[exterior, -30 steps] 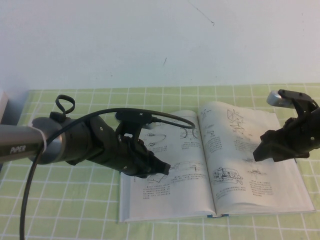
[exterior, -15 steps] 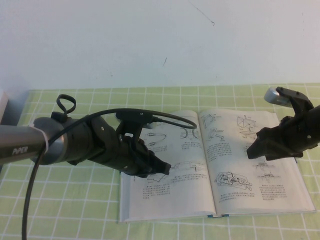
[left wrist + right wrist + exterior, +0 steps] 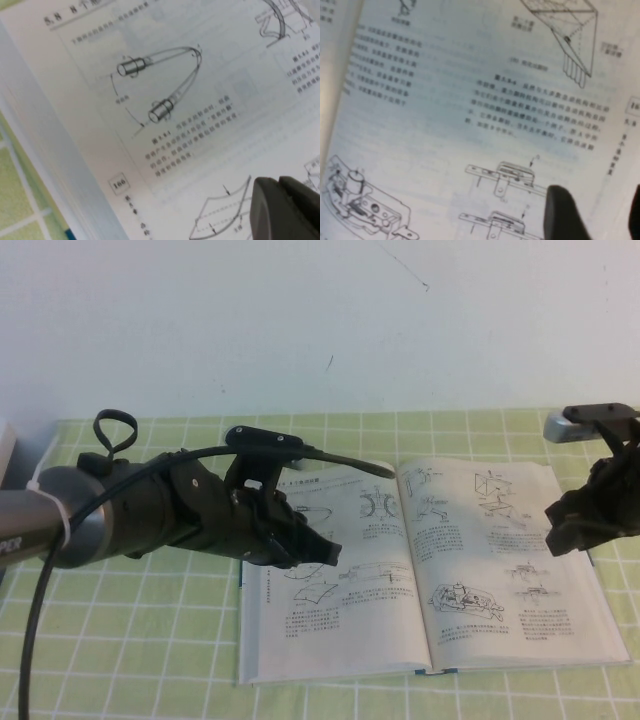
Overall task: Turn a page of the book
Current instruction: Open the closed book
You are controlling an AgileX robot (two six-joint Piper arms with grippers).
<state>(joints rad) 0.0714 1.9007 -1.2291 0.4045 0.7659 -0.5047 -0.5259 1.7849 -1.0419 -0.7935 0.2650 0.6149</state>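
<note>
Right gripper, seen from the high view, hangs over the outer part of the right-hand page, near that leaf's free edge; from this camera its fingers merge into one dark mass, so their spacing cannot be read here. The book lies open and flat on the green checked bench, its spine running from the robot's side toward the far wall, so its pages spread out crosswise, left and right of the spine. The left gripper hovers over the left-hand leaf, inward of its outer margin. Of the two, the right arm looks better placed to lift a leaf by its free edge and carry it across the spine toward the left.

Left wrist view: the left gripper's dark tip shows as one solid block with no gap, so it appears closed, poised just above the printed paper beside a line drawing; whether it touches cannot be told.

Right wrist view: two dark fingers stand apart with pale paper showing between them, a moderate opening, gripping nothing. The page fills the frame beneath them, flat, with diagrams and text blocks; it looks not yet lifted.
</note>
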